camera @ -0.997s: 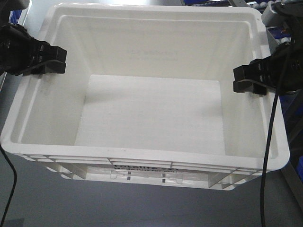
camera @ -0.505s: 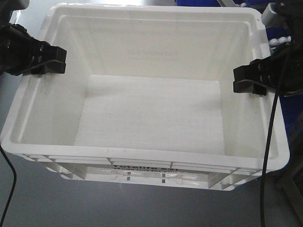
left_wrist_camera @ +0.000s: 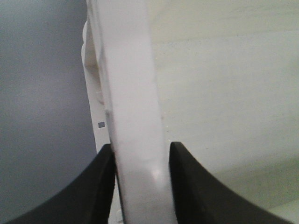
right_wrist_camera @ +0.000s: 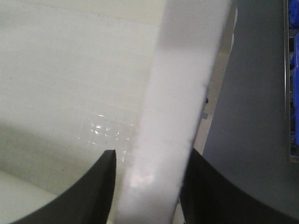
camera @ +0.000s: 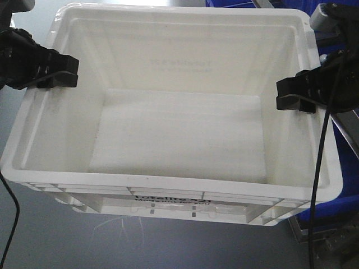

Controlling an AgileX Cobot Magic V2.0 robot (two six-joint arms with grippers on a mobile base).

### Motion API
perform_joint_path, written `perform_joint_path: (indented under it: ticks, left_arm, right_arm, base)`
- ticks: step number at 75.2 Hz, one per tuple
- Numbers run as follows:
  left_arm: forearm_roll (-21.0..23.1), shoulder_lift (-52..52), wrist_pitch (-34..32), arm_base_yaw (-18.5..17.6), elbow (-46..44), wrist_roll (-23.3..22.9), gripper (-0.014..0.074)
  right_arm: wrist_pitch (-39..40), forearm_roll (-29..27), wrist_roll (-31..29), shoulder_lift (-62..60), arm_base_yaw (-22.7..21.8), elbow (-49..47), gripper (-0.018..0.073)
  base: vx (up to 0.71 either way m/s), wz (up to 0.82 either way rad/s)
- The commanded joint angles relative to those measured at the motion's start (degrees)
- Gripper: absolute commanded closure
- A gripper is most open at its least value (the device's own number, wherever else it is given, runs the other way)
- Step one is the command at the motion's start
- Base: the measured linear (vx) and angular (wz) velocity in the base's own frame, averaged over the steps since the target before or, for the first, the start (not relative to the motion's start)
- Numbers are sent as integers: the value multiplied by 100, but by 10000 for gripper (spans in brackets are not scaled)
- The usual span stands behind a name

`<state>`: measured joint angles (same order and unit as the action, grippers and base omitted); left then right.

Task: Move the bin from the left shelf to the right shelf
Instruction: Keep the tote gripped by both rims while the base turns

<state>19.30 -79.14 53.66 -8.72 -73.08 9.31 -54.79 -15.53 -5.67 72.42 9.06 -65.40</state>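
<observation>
The white bin (camera: pixel 168 183) filled most of the front view, open side up and with nothing inside, its black print on the near wall at the bottom of the frame. The left gripper (camera: pixel 68 73) sat at the upper left, closed over the rim of the bin's left wall. In the left wrist view its two black fingers (left_wrist_camera: pixel 91 186) pressed against either side of the rim (left_wrist_camera: pixel 131 93), one outside the bin and one inside. The right gripper (camera: pixel 280 94) was clamped the same way on the right wall, at the middle right of the front view. In the right wrist view its fingers (right_wrist_camera: pixel 88 196) touched both faces of that wall's rim.

Grey floor (camera: pixel 50 241) showed below the bin's near edge and past its left side, with open room there. On the right the space was tight: a blue bin (camera: pixel 343 168) and a grey metal rail (camera: pixel 342 120) lay just beside the bin's right rim. A black cable (camera: pixel 320 162) hung down across that rim. More blue showed beyond the far edge at the top (camera: pixel 230 3).
</observation>
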Motion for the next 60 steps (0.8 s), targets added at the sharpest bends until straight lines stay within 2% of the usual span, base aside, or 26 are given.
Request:
perform_joint_path:
  ticks: [1, 60]
  left_arm:
    - [440, 340, -307, -52, -231, 259, 594]
    - [440, 340, -306, -52, -231, 259, 594]
  right_arm:
    - [519, -8, -104, -182, -21, -203, 564]
    - [519, -8, -104, -182, -21, -203, 564]
  base:
    - [42, -3]
    - [44, 3]
